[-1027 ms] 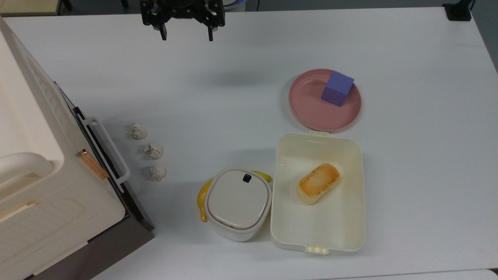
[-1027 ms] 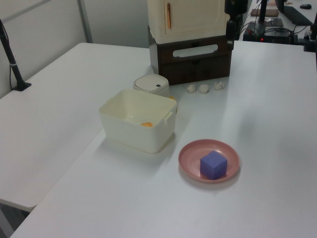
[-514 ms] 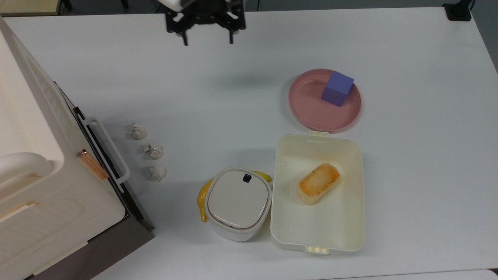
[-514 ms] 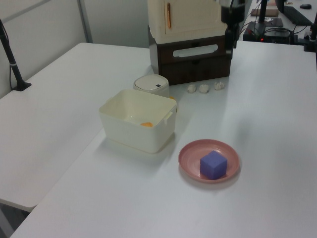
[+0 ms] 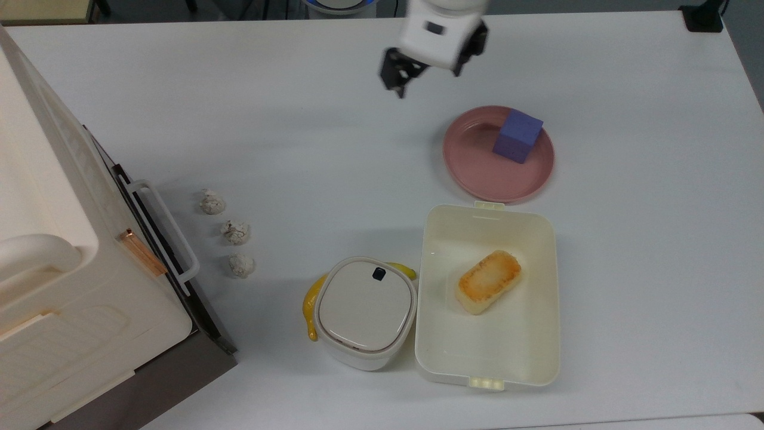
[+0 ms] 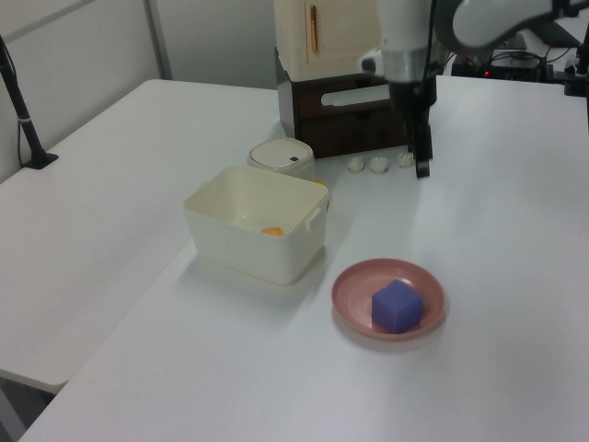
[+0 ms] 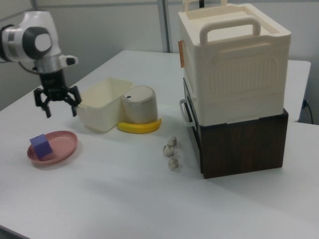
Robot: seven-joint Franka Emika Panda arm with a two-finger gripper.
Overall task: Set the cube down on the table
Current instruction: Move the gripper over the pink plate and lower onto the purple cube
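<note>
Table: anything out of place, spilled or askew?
Mostly tidy. One oddity: a banana is lying against the round lidded container, beside the cream box. Three crumpled white lumps lie loose in a row near the cabinet. The cube sits off-centre on the pink plate.

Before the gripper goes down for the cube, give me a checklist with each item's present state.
1. Cube sits on the pink plate, upright, top free: ok.
2. Gripper open and empty: ok.
3. Gripper above the cube: not ok; in the top view it hangs off the plate's upper left.
4. Nothing lies between gripper and cube: ok.
5. Bare table beside the plate for the set-down: ok.
6. Cream box stands apart from the cube: ok.
</note>
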